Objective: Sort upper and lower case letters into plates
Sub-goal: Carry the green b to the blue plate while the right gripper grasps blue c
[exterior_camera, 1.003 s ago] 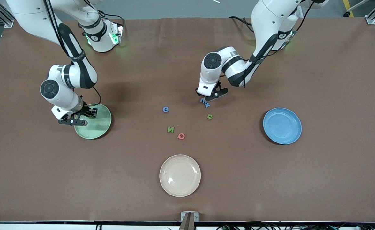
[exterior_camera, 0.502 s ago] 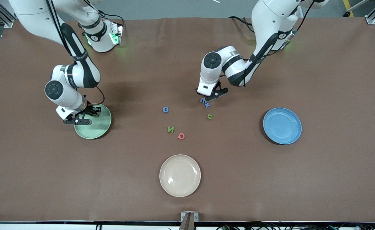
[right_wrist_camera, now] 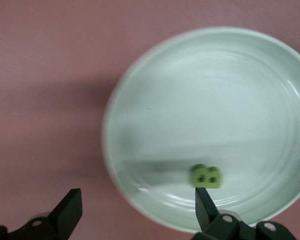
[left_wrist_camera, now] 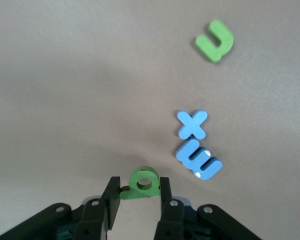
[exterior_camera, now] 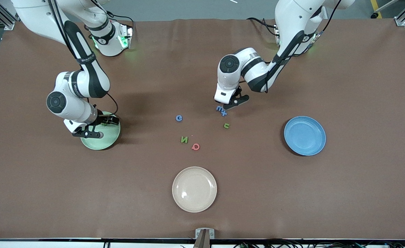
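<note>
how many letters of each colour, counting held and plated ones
green: 4 (u, N, one in left gripper, B in mint plate)
blue: 3 (e, x, E)
red: 1 (a ring with a tail)
total: 8

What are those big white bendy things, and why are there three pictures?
They are two robot arms, each ending in a pincher called a gripper. The big picture comes from a camera high above the table. The two small ones come from cameras on the arms' wrists.

On the brown table lie three plates: a green plate, a blue plate and a cream plate. Toy letters sit in the middle, like a blue e and a red letter.

The left gripper pinches a green letter over the table. The right gripper is open over the green plate, where a green B lies.
</note>
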Controlling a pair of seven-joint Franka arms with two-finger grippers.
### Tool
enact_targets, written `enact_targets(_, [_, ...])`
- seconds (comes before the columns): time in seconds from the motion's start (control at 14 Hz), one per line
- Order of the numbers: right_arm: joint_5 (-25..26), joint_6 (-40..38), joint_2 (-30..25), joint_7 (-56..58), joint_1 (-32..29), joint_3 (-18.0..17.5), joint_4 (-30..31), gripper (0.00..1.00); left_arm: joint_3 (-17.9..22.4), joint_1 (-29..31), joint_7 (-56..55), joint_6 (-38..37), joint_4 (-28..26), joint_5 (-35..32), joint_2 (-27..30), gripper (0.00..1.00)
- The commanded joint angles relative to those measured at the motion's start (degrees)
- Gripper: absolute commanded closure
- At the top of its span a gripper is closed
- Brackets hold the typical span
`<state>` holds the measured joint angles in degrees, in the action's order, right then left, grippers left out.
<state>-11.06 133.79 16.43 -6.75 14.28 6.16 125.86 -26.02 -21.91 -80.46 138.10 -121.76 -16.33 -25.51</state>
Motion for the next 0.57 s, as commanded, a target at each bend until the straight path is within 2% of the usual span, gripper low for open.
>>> enact_targets(0.0, [-1.59,-3.53,-0.44,-9.65,4.42,-0.28,-4.30,0.00,-0.44,2.82,5.90,-4.23,-1.47,-0.55,5.29,0.91])
enact_targets(0.21, [-1.59,-3.01,1.31,-21.95,11.19,-0.28,-7.55,0.00,-0.96,5.72,13.63,-8.70,-1.56,-0.02,8.45,0.91])
enact_targets(0.5, [-1.24,-1.26,5.62,-34.20,19.36,-0.19,-11.87,0.00,-1.23,13.01,32.16,-14.25,-1.56,0.24,13.46,0.90])
